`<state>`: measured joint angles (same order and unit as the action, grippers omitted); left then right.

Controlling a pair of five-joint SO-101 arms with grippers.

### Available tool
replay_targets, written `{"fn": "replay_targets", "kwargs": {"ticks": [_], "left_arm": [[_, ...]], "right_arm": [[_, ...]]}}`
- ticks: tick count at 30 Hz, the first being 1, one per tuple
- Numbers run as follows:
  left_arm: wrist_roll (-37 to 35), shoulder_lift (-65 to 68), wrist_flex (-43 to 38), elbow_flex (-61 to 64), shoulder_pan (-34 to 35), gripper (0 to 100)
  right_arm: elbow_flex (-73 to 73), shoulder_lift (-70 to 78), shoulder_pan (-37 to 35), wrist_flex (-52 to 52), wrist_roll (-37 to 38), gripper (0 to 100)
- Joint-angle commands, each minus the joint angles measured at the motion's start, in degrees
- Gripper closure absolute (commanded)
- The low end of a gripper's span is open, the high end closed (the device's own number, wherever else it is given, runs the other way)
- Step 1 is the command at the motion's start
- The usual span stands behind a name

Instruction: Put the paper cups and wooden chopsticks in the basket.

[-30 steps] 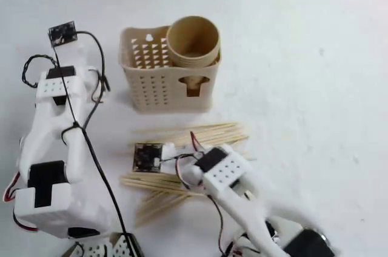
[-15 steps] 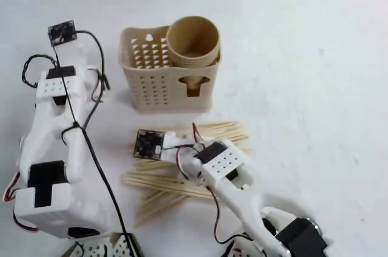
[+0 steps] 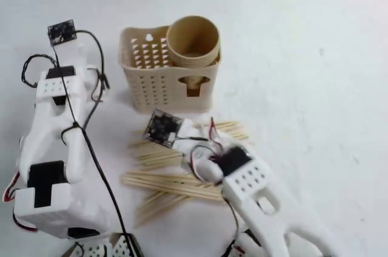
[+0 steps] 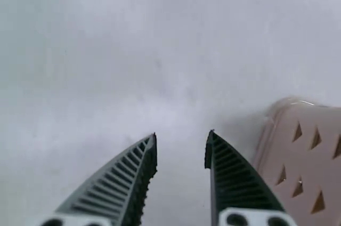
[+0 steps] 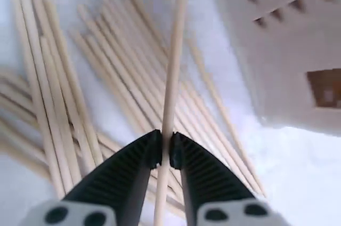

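Slippage is the main worry: the single chopstick (image 5: 173, 66) is pinched only by the very tips, so its long free length could swivel or slide out during a lift. It also lies low beside the basket (image 3: 163, 90) wall rather than over the rim — it may knock the side and fall back among the loose chopsticks (image 3: 173, 184) in front of the basket. Left of the basket, the left claw (image 4: 181, 142) hangs over bare worktop (image 4: 106, 50), jaws a little apart, holding nothing. Inside the basket, toward its right end in the high view, sit the stacked paper cups (image 3: 193, 42). Just in front of the basket, the right claw (image 5: 165, 148) is closed narrowly on that one stick, which crosses over the others.
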<state>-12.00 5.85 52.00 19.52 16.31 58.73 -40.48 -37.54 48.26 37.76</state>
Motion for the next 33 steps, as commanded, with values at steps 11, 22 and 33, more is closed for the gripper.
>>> {"fn": "replay_targets", "kwargs": {"ticks": [11, 22, 33], "left_arm": [[-0.5, -1.5, -1.0, -0.4, -0.8, 83], [-0.5, -1.6, -5.4, 2.6, -0.7, 83], [-0.4, -1.6, -5.5, 2.5, -0.8, 83]], "right_arm": [[-30.3, -12.1, 0.5, -4.0, -21.8, 98.2], [-55.7, 21.8, 0.5, -22.6, -22.8, 97.8], [-62.4, 33.5, 0.5, -33.3, -23.2, 98.1]]}}
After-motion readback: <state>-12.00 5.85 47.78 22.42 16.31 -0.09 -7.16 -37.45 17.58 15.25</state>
